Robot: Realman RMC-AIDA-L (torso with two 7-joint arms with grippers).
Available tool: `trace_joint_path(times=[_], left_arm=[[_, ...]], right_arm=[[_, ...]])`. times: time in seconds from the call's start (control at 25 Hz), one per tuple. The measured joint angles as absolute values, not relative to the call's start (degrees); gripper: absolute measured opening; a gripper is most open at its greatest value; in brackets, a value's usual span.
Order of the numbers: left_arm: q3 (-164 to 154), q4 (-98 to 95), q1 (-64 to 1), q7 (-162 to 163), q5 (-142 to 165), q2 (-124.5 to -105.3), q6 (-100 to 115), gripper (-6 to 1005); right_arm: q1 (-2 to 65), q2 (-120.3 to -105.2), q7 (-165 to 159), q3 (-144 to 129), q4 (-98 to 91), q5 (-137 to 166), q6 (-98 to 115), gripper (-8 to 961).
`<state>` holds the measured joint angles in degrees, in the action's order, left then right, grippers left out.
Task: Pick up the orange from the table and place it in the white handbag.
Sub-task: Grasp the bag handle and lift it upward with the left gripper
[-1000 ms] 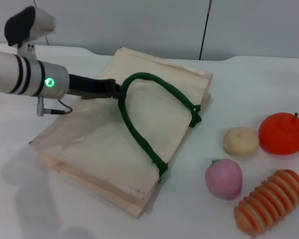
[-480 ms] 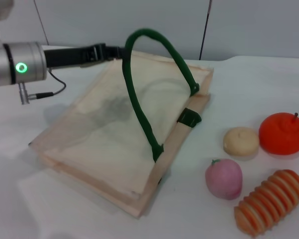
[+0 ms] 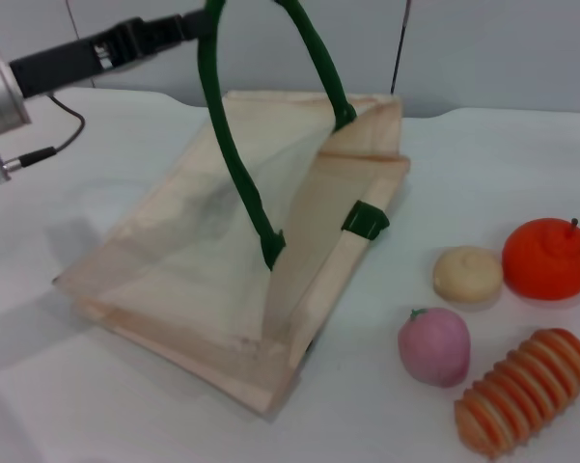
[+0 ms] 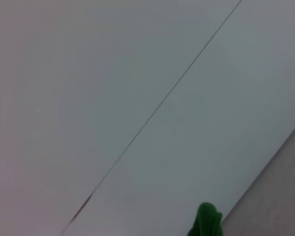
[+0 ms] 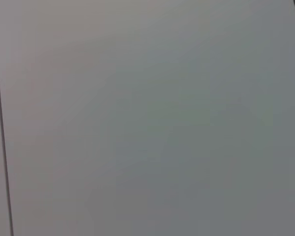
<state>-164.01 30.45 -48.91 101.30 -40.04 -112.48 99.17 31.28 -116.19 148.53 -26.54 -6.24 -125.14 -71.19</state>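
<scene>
Head view: left claw (image 3: 201, 21) clamped on white handbag (image 3: 174, 280) handle (image 3: 234, 164); no legible writing.

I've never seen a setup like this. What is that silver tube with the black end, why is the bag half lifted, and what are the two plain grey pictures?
The tube is the robot's left arm, seen from a camera on its head. Its left gripper holds the green handle of the white handbag, pulling one side up so the bag opens. On the table lie the orange, a beige round toy, a pink fruit and a ribbed striped toy. The grey pictures come from wrist cameras, mostly facing the wall; the left one catches a tip of the handle. The right arm is not in view.
</scene>
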Motion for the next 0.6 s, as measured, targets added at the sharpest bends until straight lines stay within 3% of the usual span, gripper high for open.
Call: trace_joint_path(times=[0.6], left_arm=[[-164.0, 30.5, -46.22, 100.69, -46.58, -111.27, 103.44, 97]], right_arm=[[29.48, -115.61, 135.66, -27.94, -13.4, -113.03, -71.72, 884]])
